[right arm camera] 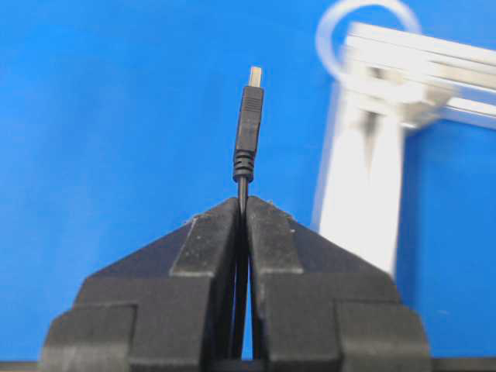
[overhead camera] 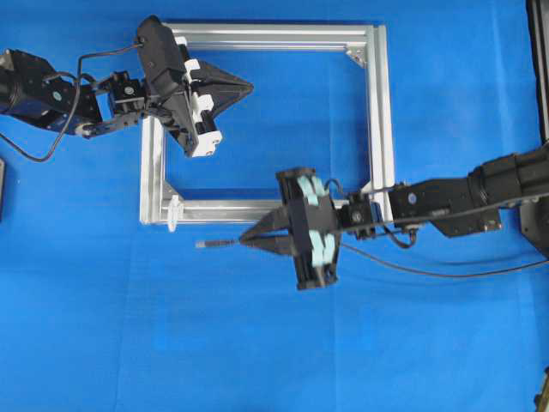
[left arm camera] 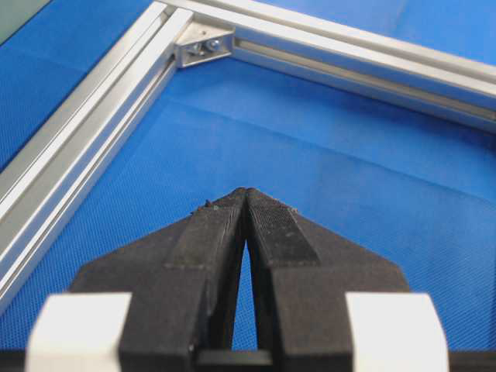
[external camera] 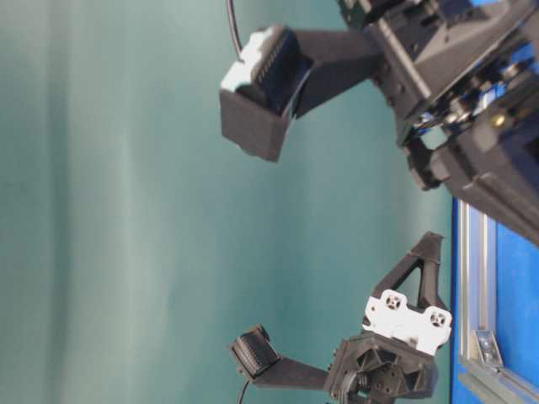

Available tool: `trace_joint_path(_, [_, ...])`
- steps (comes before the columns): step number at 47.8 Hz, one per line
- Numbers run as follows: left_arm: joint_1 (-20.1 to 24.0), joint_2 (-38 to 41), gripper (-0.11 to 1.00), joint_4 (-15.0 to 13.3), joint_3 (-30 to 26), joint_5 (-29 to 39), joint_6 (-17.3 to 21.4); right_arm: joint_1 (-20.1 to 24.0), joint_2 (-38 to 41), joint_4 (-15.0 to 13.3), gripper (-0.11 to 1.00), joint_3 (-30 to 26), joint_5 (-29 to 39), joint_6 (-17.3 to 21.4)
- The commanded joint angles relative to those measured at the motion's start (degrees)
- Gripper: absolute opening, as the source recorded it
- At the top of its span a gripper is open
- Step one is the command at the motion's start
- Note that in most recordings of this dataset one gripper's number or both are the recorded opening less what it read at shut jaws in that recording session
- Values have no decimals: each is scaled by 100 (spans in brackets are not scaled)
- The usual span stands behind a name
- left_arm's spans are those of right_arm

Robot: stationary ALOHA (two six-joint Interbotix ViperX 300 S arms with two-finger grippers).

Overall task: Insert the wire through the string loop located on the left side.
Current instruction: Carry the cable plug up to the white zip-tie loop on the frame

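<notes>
Black ribbed wire [right arm camera: 249,128] sits pinched in the right hand [right arm camera: 242,203]; left hand [left arm camera: 246,194] closed, empty.

Two black robot arms, each ending in a pincer of tapered, ridged black fingers. Behind the left pincer [overhead camera: 244,86] sits a white block; behind the right pincer [overhead camera: 247,238], pale teal rails. Thin black cables trail back.

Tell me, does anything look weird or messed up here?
Nothing looks broken or spilled. The right gripper pinches the wire neatly, plug pointing straight out. The string loop sits at the corner of the metal frame. The left gripper is shut with nothing in it.
</notes>
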Motion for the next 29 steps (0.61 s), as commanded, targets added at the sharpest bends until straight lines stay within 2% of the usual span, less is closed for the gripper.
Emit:
trace_joint_path(1, [-9, -193, 0, 26, -35, -26, -9, -167, -193, -9, 0, -79, -62, -9])
trace_joint_path(11, [-18, -193, 0, 26, -35, -26, -9, -431, -202, -9, 0, -79, -53, -35])
trace_joint_path(29, [-26, -193, 0, 26, -26, -26, -9, -439, -193, -18, 0, -97, -26, -44])
